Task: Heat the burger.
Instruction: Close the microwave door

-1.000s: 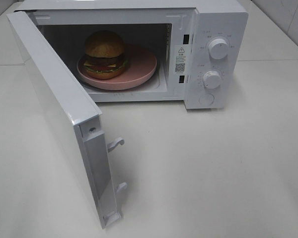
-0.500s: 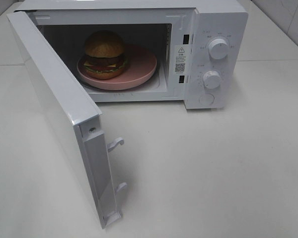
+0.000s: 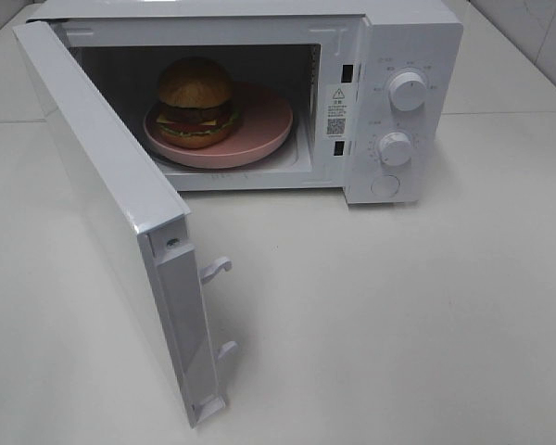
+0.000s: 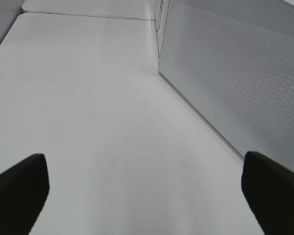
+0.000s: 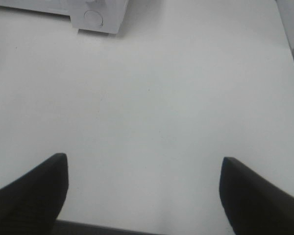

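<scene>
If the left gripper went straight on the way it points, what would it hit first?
Likely the bare table: the left gripper frames only tabletop, with the microwave door off to one side. Depth is unclear.

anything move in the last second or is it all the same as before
Nothing visibly changed. The burger sits on the pink plate inside the microwave, whose door is swung wide open, just as before. Neither arm shows in the high view. In the wrist views the left gripper and right gripper are open and empty above the table.
</scene>
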Motion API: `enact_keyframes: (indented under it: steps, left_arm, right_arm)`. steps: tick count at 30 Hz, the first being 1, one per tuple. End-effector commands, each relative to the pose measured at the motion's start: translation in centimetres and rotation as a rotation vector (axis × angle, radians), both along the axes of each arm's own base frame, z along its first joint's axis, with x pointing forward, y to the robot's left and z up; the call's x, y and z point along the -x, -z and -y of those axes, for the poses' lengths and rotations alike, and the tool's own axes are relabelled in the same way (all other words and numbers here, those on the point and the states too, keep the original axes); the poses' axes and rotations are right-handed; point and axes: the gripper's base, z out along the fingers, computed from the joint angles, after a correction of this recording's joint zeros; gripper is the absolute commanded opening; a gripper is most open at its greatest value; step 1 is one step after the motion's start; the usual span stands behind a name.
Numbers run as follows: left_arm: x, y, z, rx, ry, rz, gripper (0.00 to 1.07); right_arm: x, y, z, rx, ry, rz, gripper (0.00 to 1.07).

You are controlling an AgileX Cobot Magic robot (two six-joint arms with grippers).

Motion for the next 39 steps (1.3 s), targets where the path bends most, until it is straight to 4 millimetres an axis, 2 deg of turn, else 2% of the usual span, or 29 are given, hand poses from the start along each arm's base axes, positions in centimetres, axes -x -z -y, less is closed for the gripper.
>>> enact_keyframes:
  steps: [1, 8, 14, 21, 39]
  left_arm:
    - [0.1, -0.1, 0.0, 0.001, 0.001, 0.028, 1.00]
    - [0.1, -0.1, 0.0, 0.001, 0.001, 0.028, 1.00]
    - [0.1, -0.1, 0.0, 0.001, 0.001, 0.028, 1.00]
    - [0.1, -0.1, 0.0, 0.001, 0.001, 0.028, 1.00]
    - [0.1, -0.1, 0.0, 0.001, 0.001, 0.028, 1.00]
  right_arm:
    - [0.5, 0.1, 0.0, -0.009, 0.020, 0.042, 0.76]
    - [1.6, 0.2, 0.1, -0.036, 0.060, 0.115, 0.76]
    - [1.5, 0.0, 0.0, -0.060, 0.067, 0.132, 0.76]
    - [0.6, 0.4, -0.3, -0.101, 0.062, 0.192, 0.76]
    - [0.6, 0.3, -0.3, -0.101, 0.062, 0.195, 0.76]
